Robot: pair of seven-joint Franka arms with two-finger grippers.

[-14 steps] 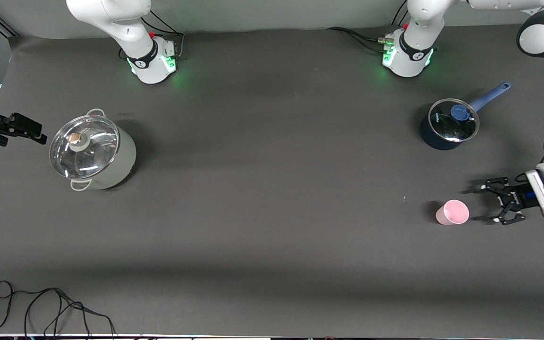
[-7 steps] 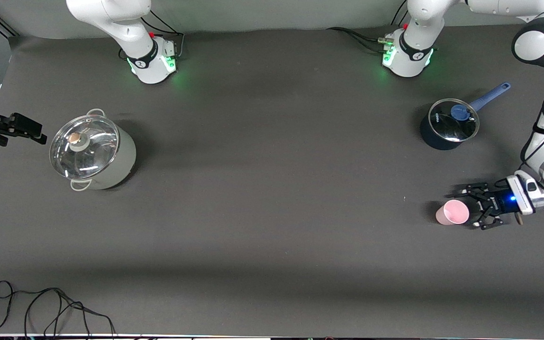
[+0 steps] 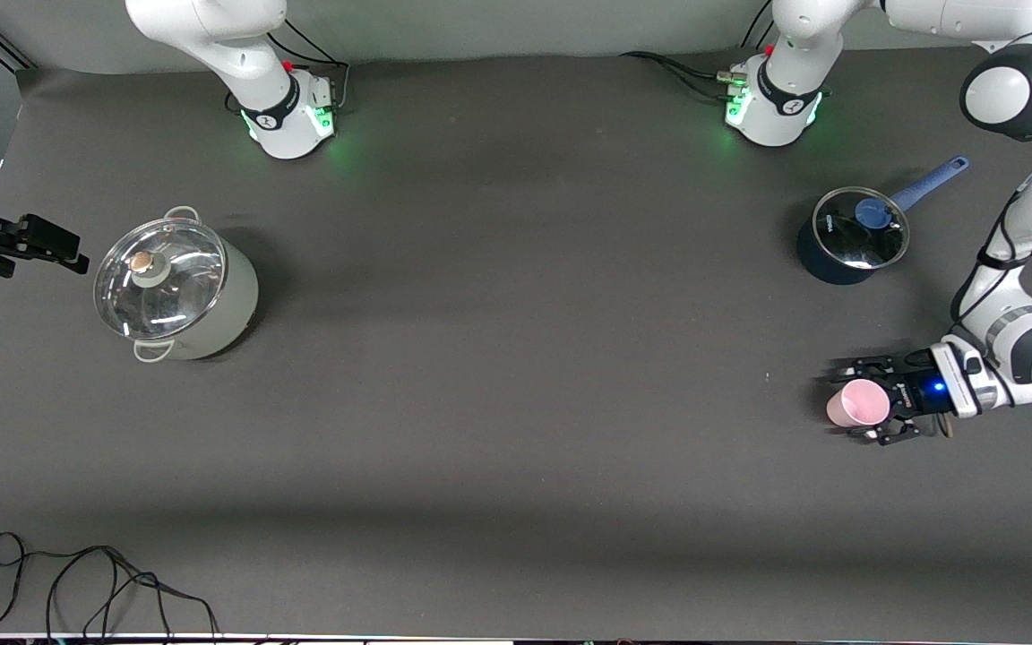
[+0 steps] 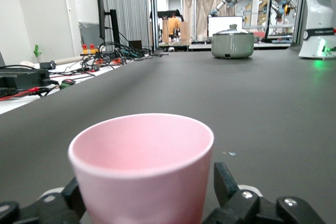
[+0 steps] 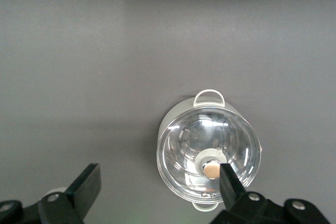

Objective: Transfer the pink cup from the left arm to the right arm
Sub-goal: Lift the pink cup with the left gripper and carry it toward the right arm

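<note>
Cup (image 3: 857, 402), smooth pink tapered plastic, stands upright on the matte table (image 3: 516, 376), bracketed by spread left gripper (image 3: 870, 400) fingers. Right gripper (image 3: 46, 246) waits spread beside the glass-lidded pot (image 3: 174, 285).

pink cup (image 3: 857, 403) is plain pale pink, left hand (image 3: 865, 400) black, surface (image 3: 516, 358) dark grey, one pot (image 3: 177, 287) pale green-grey, saucepan (image 3: 847, 237) navy with blue handle.

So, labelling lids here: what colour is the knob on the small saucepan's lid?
Blue, like its handle; the knob shows best in the front view.
</note>
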